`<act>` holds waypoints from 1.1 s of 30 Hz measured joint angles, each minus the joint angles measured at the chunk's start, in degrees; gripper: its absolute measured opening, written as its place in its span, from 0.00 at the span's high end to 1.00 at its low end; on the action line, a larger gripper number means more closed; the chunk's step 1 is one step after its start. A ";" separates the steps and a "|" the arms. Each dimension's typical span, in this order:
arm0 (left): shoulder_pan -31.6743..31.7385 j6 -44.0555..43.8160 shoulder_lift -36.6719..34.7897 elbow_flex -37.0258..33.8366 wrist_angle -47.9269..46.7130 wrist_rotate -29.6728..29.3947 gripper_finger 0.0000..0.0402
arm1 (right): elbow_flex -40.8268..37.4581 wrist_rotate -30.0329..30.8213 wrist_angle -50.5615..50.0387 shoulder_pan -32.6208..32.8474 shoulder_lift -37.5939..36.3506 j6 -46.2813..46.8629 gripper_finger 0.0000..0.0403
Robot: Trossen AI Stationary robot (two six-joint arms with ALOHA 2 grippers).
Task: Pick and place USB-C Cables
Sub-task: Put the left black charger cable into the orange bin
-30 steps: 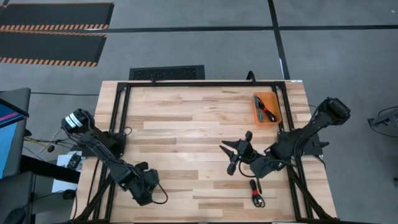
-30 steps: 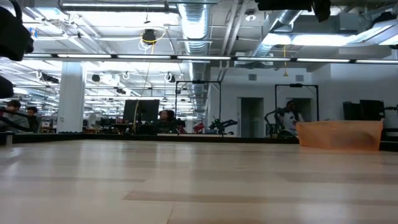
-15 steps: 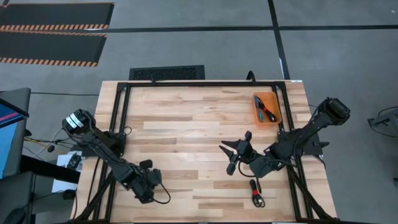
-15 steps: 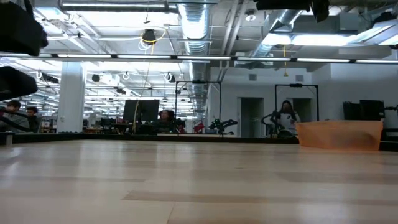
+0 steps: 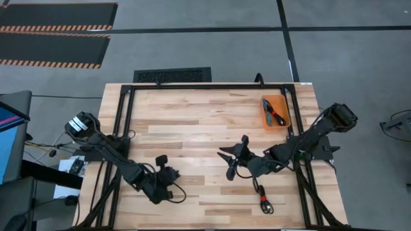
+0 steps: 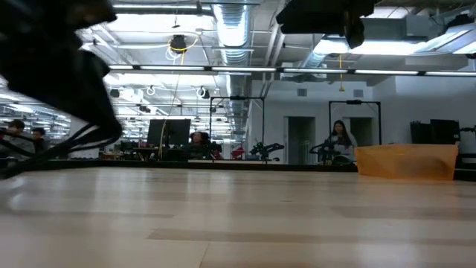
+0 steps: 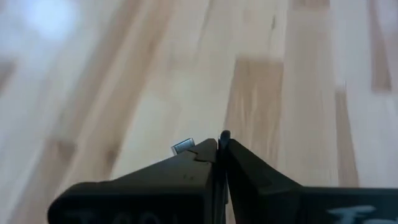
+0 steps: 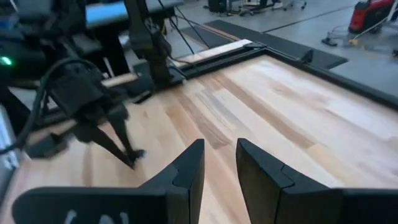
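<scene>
A black cable with red ends (image 5: 263, 200) lies in a bundle on the wooden table near its near edge, right of centre. More cables (image 5: 272, 113) lie inside the orange tray (image 5: 283, 119) at the far right. My right gripper (image 5: 231, 157) hovers open over the table's middle, a little to the far left of the loose cable, with nothing between its fingers (image 8: 217, 163). My left gripper (image 7: 221, 140) is shut on a cable with a metal plug over the near left part of the table (image 5: 163, 165). The right wrist view shows it pointing down at the wood (image 8: 127, 149).
A black frame (image 5: 192, 86) runs along the table's far and side edges. The orange tray (image 6: 405, 161) stands at the right in the low view. Bare wood lies between the two grippers. People and desks show in the room beyond the table.
My left gripper has swung from the near left corner toward the table's middle and a little toward the far edge. My right gripper has moved toward the table's left, away from the loose cable, which has stayed in place.
</scene>
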 joint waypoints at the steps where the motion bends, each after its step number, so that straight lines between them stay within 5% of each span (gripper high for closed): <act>1: 0.35 1.67 0.00 0.00 1.74 -1.29 0.98 | -0.01 -0.38 0.28 0.01 0.01 0.76 0.71; 11: 3.24 17.33 -0.04 0.00 20.86 -10.86 0.99 | 0.06 -0.43 1.02 3.06 0.79 7.61 0.69; 19: 4.14 32.41 -0.09 0.00 37.65 -7.13 0.99 | 0.04 -1.87 8.03 2.96 9.26 8.94 0.61; 24: 4.42 43.39 -0.09 0.00 49.52 0.39 0.99 | 0.81 -4.52 10.92 2.94 12.78 8.96 0.54; 33: 9.20 53.65 -0.09 -0.70 68.94 26.32 0.99 | 4.63 -4.58 11.29 8.67 13.95 5.13 0.47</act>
